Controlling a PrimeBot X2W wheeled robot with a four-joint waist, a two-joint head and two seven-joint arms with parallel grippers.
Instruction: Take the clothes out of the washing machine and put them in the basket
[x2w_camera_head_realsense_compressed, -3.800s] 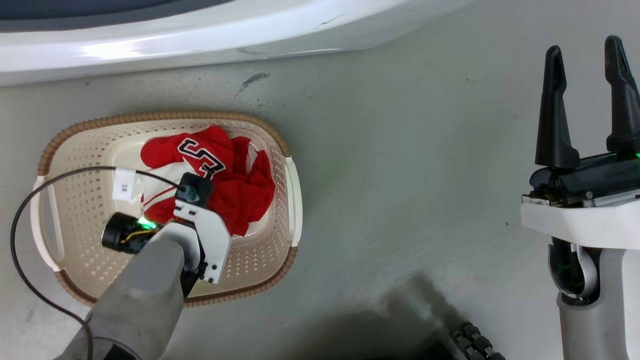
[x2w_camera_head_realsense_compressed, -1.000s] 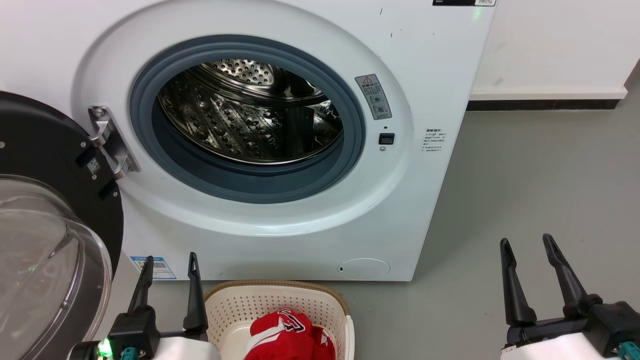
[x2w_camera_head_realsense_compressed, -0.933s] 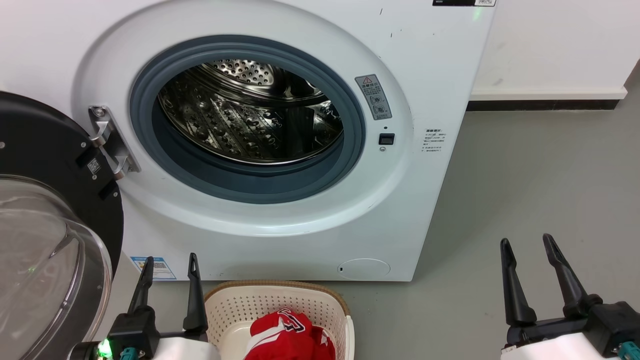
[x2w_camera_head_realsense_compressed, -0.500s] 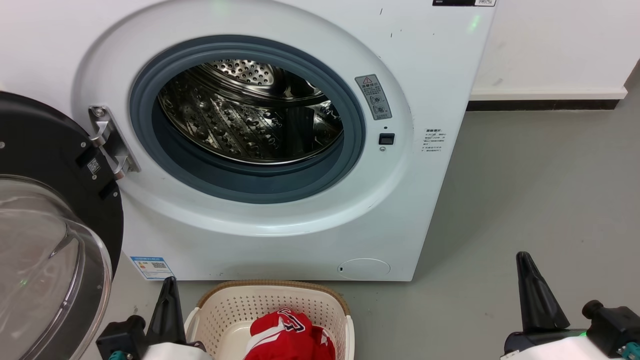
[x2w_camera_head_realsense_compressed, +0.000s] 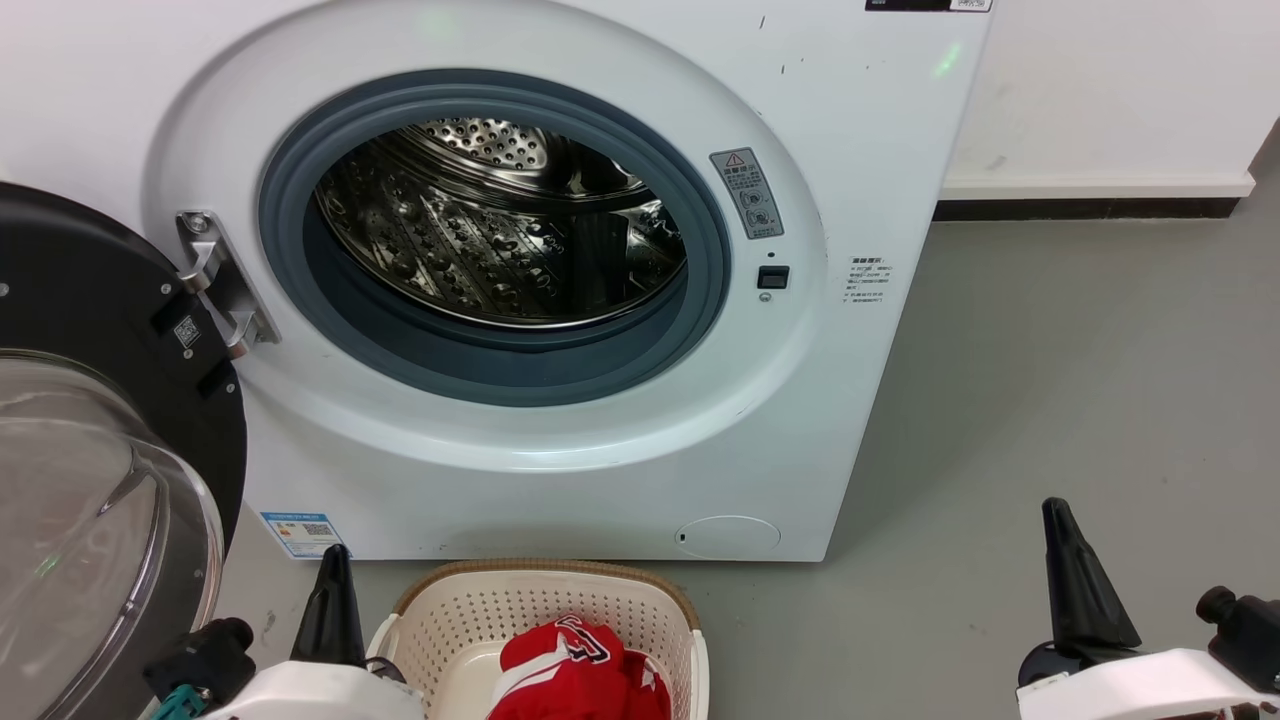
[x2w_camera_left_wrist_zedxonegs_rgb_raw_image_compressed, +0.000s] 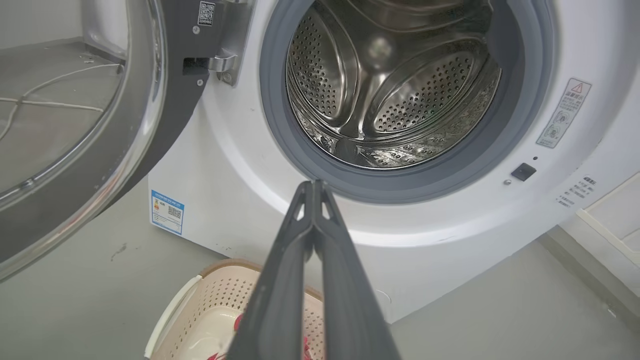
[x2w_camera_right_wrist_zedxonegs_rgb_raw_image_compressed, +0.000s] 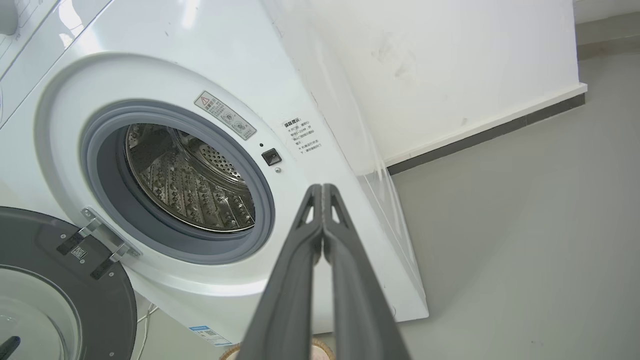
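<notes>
Red clothes (x2w_camera_head_realsense_compressed: 575, 665), white trim & a black-edged letter showing, sit bunched in the basket (x2w_camera_head_realsense_compressed: 545, 568). It's on the floor (x2w_camera_head_realsense_compressed: 1050, 350) right in front of the washing machine (x2w_camera_head_realsense_compressed: 860, 150), below the porthole. So that part's done: fabric out & in place.

Drum (x2w_camera_left_wrist_zedxonegs_rgb_raw_image_compressed: 400, 90) shows bare steel in head view and both wrist views, nothing red inside. Left wrist view looks down to the drum btm, also bare. A low strip behind the grey seal (x2w_camera_head_realsense_compressed: 500, 372) is hidden, so can't rule out a scrap there. Judgement: task looks done or v. near done. What's left, if anything, is a check of that hidden bit. Door (x2w_camera_head_realsense_compressed: 110, 300) hangs wide open at the left.

Left hand (x2w_camera_left_wrist_zedxonegs_rgb_raw_image_compressed: 313, 186): fingers pressed together, tips meeting, nothing held, parked low just beside the basket's left side. Right hand (x2w_camera_right_wrist_zedxonegs_rgb_raw_image_compressed: 322, 187): same, closed tip to tip, empty, off to the right over bare floor, well apart from the basket.

Count: 1 washing machine, 1 door, 1 drum, 1 basket, 2 hands. Clothes: 1 red heap. Can't tell if it's 1 garment or more, as folds overlap & the frame edge cuts it off.
</notes>
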